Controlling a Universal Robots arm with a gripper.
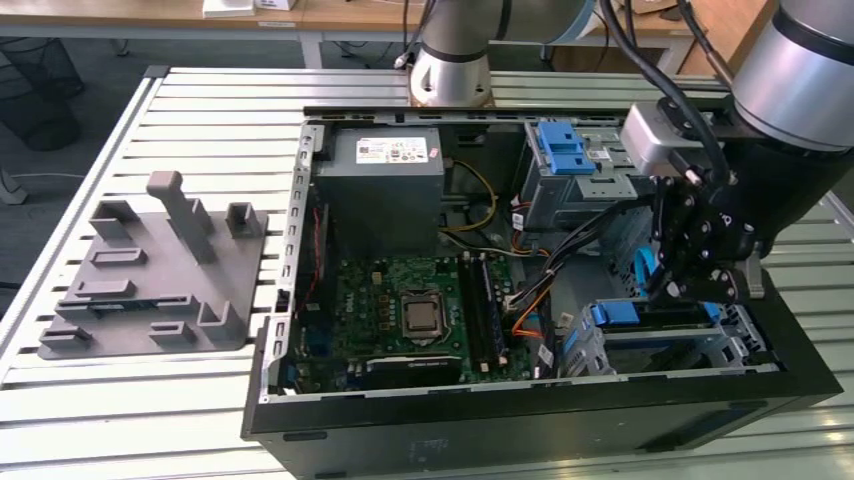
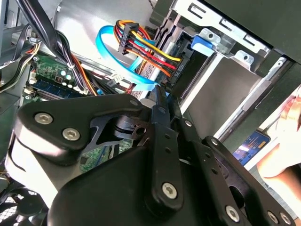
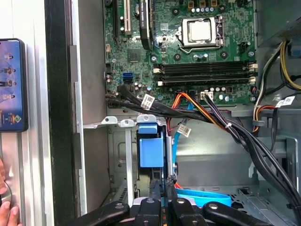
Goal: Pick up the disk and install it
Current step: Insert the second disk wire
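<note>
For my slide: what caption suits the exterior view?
Gripper lowered into the open computer case at the drive cage, beside the motherboard.

Black computer case (image 1: 534, 420) lying open on a pale grey slatted table (image 1: 200, 110), showing a green circuit board (image 1: 400, 310) with a silver socket (image 1: 423, 315) at its middle; grey power box (image 1: 387, 190) wearing a white sticker (image 1: 394, 151); blue plastic latch (image 1: 567, 150) sitting on the silver metal cage (image 1: 574, 185); another blue tab (image 3: 151, 150) showing in the first wrist view between bare metal rails; light blue flat cable (image 2: 113, 59) curling beside a bundle of yellow, red, orange and black wires (image 2: 146, 52) in the second wrist view; matt black gripper (image 1: 701, 285) hanging over the bay; mid-grey moulded tray (image 1: 147, 280) lying on the table at the exterior view's left
</note>
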